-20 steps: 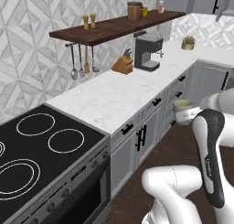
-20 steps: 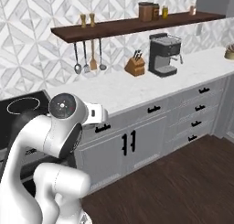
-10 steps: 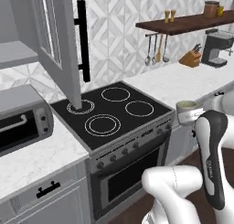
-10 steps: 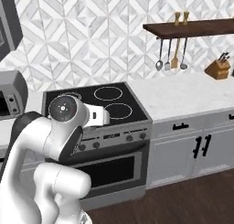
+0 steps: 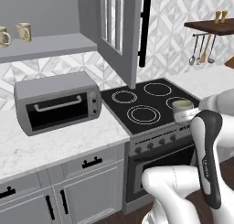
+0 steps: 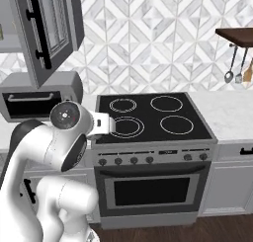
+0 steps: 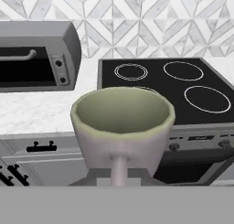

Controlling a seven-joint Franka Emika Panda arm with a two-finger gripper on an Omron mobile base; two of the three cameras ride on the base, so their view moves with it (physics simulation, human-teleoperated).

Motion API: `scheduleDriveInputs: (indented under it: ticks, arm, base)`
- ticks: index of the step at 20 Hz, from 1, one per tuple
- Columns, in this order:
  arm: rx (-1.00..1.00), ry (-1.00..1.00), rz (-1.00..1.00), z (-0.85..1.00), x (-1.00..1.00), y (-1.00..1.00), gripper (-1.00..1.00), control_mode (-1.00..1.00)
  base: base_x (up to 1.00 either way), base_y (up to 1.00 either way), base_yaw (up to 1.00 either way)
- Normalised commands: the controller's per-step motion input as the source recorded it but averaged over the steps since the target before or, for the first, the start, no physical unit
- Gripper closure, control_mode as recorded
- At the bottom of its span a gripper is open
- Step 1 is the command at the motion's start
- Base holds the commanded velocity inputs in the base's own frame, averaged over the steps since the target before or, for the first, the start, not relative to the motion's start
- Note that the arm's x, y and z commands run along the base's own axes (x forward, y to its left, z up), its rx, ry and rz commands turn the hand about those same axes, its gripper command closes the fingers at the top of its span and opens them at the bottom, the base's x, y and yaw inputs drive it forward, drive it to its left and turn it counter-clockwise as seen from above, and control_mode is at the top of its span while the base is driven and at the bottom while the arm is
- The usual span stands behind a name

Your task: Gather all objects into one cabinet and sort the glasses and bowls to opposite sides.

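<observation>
Left base view: white marble worktop (image 5: 68,143) carries a grey toaster oven (image 5: 57,102), with a black four-ring stove (image 5: 151,104) just beside it to the right. Above, a grey wall cabinet stands with its door (image 5: 121,33) swung open, long black bar handle (image 5: 145,31) on the door's edge. Two pale cream mugs (image 5: 23,31) sit upright on the cabinet shelf (image 5: 50,45) at its left end, near each other. Backsplash is a white geometric tile. A dark wooden wall shelf (image 5: 212,26) at far right has utensils hanging beneath.

The grey-taupe mug (image 5: 183,109) sits upright at the end of the arm, over the stove's front right edge.

Right base view: same stove from the front, with oven door and knob row (image 6: 143,160) below; the arm's bulk covers the mug.

Hand view: the hand (image 7: 118,175) is closed narrow on the grey-taupe mug, which sits upright with its pale greenish interior visible; its handle points toward the camera. Toaster oven and stove lie beyond it.
</observation>
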Motion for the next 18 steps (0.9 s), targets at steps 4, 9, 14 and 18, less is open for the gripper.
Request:
scheduleDriveInputs:
  ticks: [4,9,14,18]
  arm:
    - [0.0,0.0,0.0,0.0,0.0,0.0,1.0,1.0]
    - [0.0,0.0,0.0,0.0,0.0,0.0,1.0,1.0]
    - [0.0,0.0,0.0,0.0,0.0,0.0,1.0,1.0]
    - [0.0,0.0,0.0,0.0,0.0,0.0,1.0,1.0]
  base:
    - [-0.03,0.0,0.0]
    - [-0.95,0.25,0.0]
    - [-1.0,0.81,0.0]
    - [-0.72,1.0,0.0]
